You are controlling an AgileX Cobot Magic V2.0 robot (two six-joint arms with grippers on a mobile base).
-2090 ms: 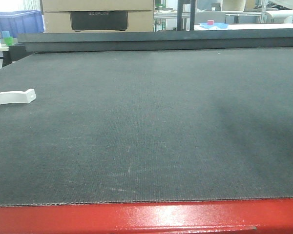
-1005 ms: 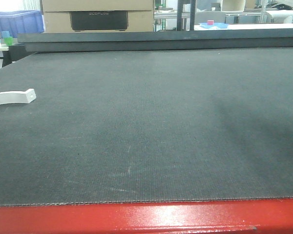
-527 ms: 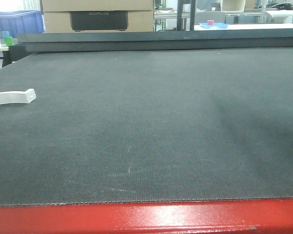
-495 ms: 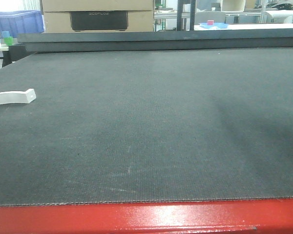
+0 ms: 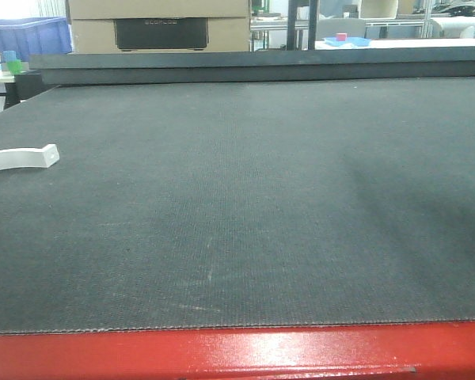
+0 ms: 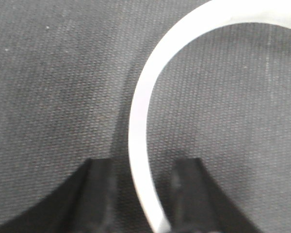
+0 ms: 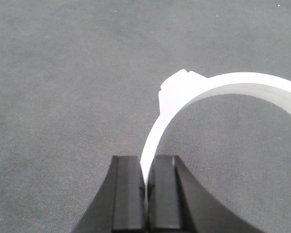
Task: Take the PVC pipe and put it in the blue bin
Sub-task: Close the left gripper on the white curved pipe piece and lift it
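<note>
Right pincer (image 7: 145,182): together, clamped on the PVC pipe (image 7: 223,82) by its thin wall, which I judge ready for lifting.
Left pincer (image 6: 144,170): apart, straddling a white arc (image 6: 136,126); I can't tell if it's the same piece.
Blue bin (image 5: 28,36): upper left, beyond the mat (image 5: 261,198).

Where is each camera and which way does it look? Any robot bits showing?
Front camera: sits low by the red table edge, facing across the dark mat toward a blue bin; a white pipe piece lies left; no robot parts show.
Left wrist camera: on the left arm, looking down at the mat; the left tool stands open around a white pipe piece.
Right wrist camera: on the right arm, looking down; the right tool is shut on a white pipe piece.
Shared: mat and white pipe in all.
</note>
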